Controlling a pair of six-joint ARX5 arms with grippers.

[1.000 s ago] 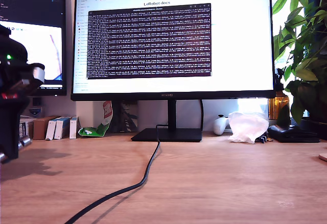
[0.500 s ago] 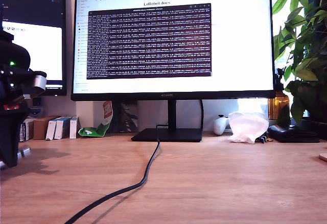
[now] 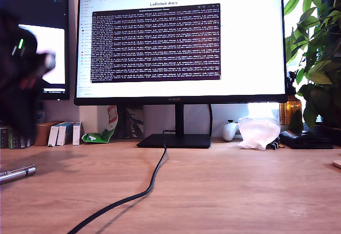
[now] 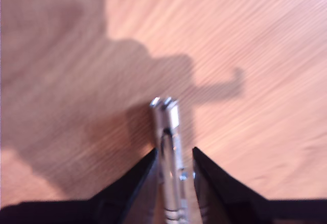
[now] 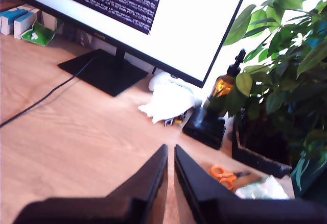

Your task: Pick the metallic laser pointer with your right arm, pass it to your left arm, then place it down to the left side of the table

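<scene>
The metallic laser pointer [image 3: 16,174] lies flat on the wood-grain table [image 3: 224,191], at the exterior view's left edge. Above it my first arm [image 3: 21,90] is a dark blur with a green light. In the first wrist view the silver pointer [image 4: 166,117] rests on the wood between the fingers of my first gripper [image 4: 173,151], which stands open with a gap beside the pointer. My second gripper [image 5: 170,155] is shut on nothing, high over the table and facing the plant; it does not show in the exterior view.
A black cable [image 3: 149,186] runs from the monitor stand [image 3: 176,140] toward the front edge. Small boxes [image 3: 58,133] stand at the back on the exterior view's left. A white crumpled bag [image 3: 257,131], a plant [image 3: 319,58] and an amber bottle [image 5: 225,87] are on its right; orange scissors show in the second wrist view.
My first arm has risen from the table and blurred with motion. The pointer, earlier at the arm's lower end, now lies free on the wood.
</scene>
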